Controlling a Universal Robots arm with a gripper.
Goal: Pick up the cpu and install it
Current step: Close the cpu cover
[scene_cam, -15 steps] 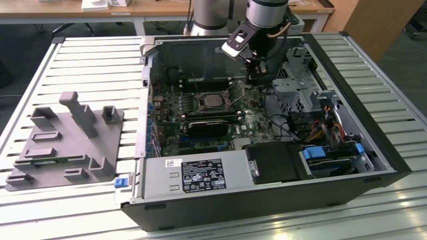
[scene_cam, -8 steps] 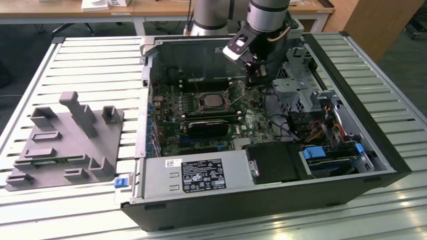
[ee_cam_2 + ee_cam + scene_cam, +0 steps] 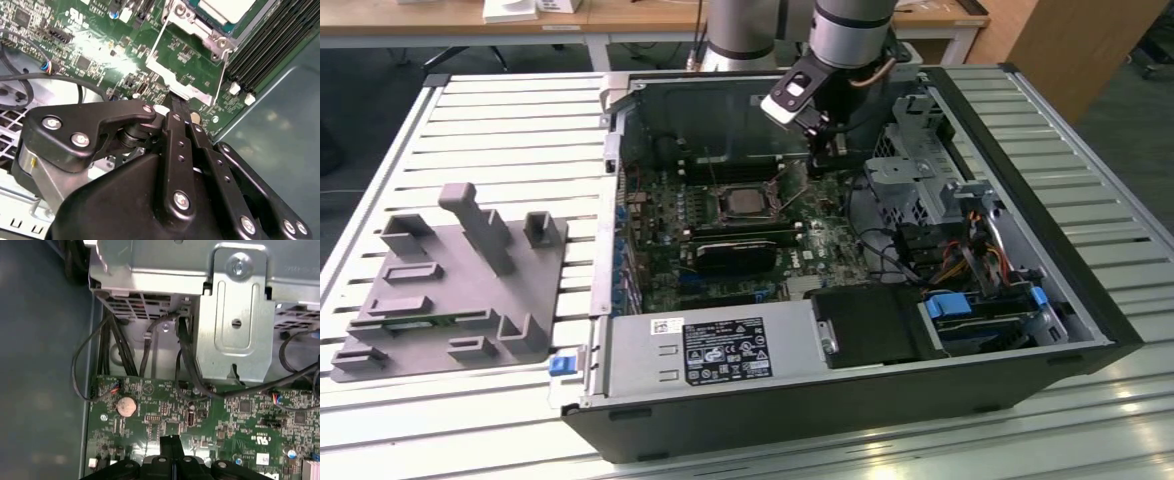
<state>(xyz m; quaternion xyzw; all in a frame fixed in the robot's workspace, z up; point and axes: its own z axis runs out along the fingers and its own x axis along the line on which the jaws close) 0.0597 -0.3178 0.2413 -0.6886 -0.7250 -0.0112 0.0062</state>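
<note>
Cpu (image 3: 747,203) lies flat in the socket frame (image 3: 750,186) on the motherboard (image 3: 667,205), inside the open computer case (image 3: 854,400) on the slatted bench (image 3: 494,120). Gripper (image 3: 823,162) hangs over the board at about 2 o'clock from the cpu, apart from it. In both wrist views its fingers (image 3: 166,442) are pressed together, holding nothing.
</note>
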